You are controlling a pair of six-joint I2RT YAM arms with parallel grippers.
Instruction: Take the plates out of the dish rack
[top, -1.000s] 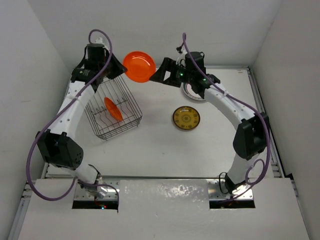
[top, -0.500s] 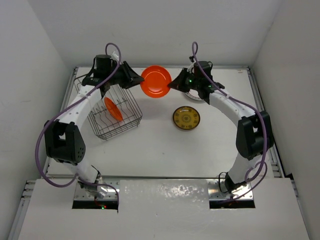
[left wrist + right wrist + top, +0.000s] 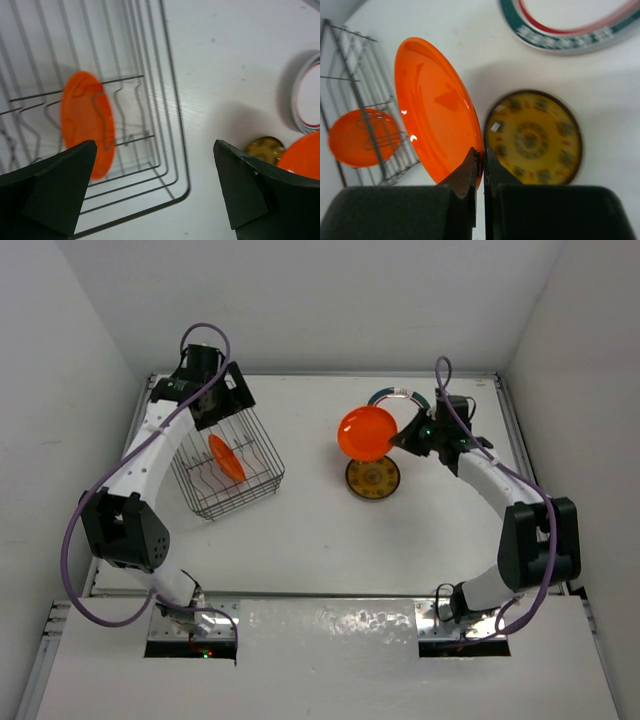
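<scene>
The black wire dish rack (image 3: pixel 228 490) sits at the left with one orange plate (image 3: pixel 226 457) standing on edge between its tines. My left gripper (image 3: pixel 226 400) hovers over the rack's far end, open and empty; in its wrist view the rack's corner (image 3: pixel 172 125) and that plate (image 3: pixel 87 130) lie below its spread fingers (image 3: pixel 55 190). My right gripper (image 3: pixel 482 160) is shut on the rim of a second orange plate (image 3: pixel 435 110), held tilted in the air (image 3: pixel 367 433) just above the yellow patterned plate (image 3: pixel 373 478).
A white plate with a teal-and-pink rim (image 3: pixel 395 398) lies flat on the table behind the held plate, also visible in the right wrist view (image 3: pixel 560 35). White walls close in the table at the back and on both sides.
The orange plate passed from my left gripper to my right. The left opened and drew back over the rack; the right shut on the rim and carried the plate right, over the yellow plate.
</scene>
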